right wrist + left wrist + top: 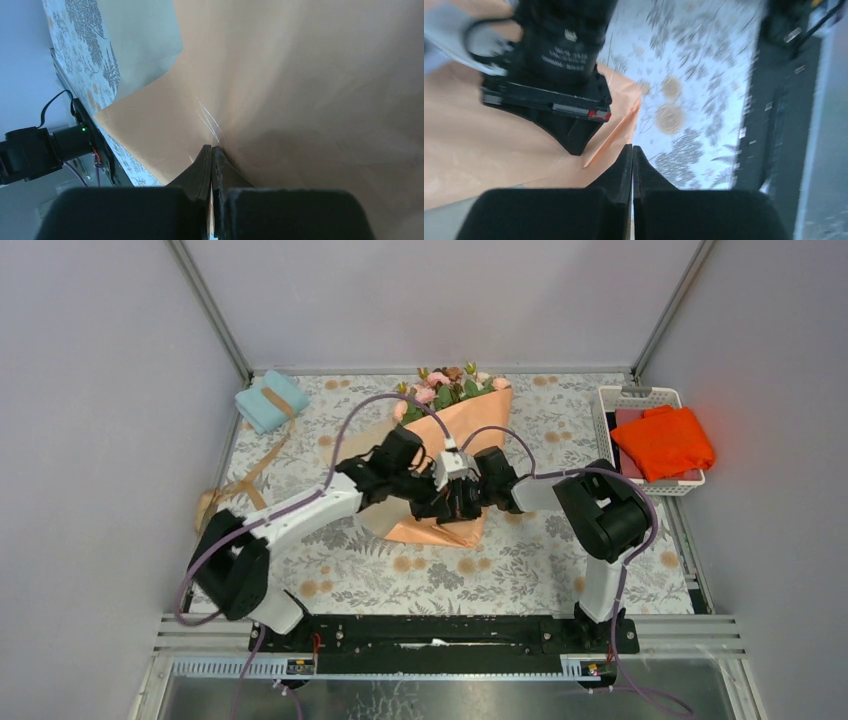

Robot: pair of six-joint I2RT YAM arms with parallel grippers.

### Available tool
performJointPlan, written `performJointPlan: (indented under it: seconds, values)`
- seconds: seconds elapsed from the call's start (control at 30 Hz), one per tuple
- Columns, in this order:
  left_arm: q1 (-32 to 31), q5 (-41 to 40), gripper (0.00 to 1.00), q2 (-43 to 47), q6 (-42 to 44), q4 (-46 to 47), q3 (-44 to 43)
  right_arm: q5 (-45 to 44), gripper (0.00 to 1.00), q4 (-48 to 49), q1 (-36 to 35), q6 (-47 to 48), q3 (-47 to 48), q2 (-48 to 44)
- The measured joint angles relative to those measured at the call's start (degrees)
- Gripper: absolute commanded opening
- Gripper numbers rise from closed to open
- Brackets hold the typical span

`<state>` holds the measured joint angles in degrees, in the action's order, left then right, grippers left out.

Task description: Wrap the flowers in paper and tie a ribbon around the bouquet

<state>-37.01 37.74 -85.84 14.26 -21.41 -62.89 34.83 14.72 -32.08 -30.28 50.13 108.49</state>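
From the top view I find the bouquet of small pink roses with green leaves lying in the middle of the floral-patterned table. It is only partly wrapped in crinkly peach-orange paper, heads toward the far wall and the narrow end toward the arm bases. The left arm and right arm meet over the lower half of the paper, and from here I cannot tell their fingers apart. The long tan-brown ribbon lies well apart at the far left, not round the bouquet; it runs from a light blue folded cloth down to the table's left edge. A white plastic basket at the right holds a bright orange cloth. In the left wrist view the left fingers are pressed together with nothing between them, tips well above the paper. The right fingers show beside them, closed to a point that rests on the paper. In the right wrist view those fingers are likewise fully closed, tips against the paper where fine creases fan out. I cannot tell whether a fold is nipped between them.
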Motion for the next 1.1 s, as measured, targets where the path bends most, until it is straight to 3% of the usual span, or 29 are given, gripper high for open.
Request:
performJointPlan:
  seconds: [0.07, 0.27, 0.57, 1.0, 1.1]
  values:
    - [-2.8, -2.86, 0.01, -2.8, 2.64, 1.22, 1.4, 0.42, 0.0, 0.17, 0.22, -0.87, 0.02, 0.2]
    - [-2.6, -13.9, 0.0, -14.62, 9.07, 3.04, 6.34, 0.37, 0.0, 0.42, 0.37, -1.75, -0.17, 0.22]
    - [-3.5, -19.21, 0.0, -9.29, 20.22, 4.59, 12.57, 0.87, 0.0, 1.9, 0.94, -2.03, -1.07, 0.22]
    - [-7.45, -29.4, 0.0, 0.24, 29.51, -2.14, 20.52, 1.03, 0.0, 0.76, 1.4, -1.03, -1.14, -0.17]
    - [-7.23, -31.52, 0.0, 1.88, 30.6, -7.98, 20.83, 1.03, 0.0, 0.68, 1.4, -0.81, -1.14, -0.22]
